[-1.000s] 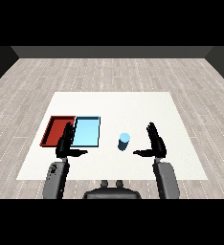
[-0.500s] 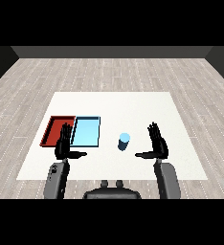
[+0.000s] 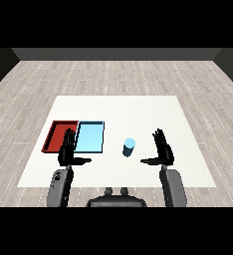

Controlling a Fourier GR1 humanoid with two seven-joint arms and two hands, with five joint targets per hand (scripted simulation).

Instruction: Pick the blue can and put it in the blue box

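A blue can (image 3: 129,147) stands upright on the white table, just right of the light blue tray (image 3: 90,137). My right hand (image 3: 162,150) hovers open to the can's right, fingers straight up and thumb pointing toward the can, a clear gap between them. On the left, my left hand (image 3: 67,150) is open too, fingers straight, in front of the near edge where the two trays meet. Neither hand holds anything.
The red tray (image 3: 58,136) lies beside the light blue tray on its left. The white table (image 3: 118,112) stretches away behind the trays and the can, and a wooden floor surrounds it.
My right hand has barely moved. The left hand, the can and both trays stay where they were.
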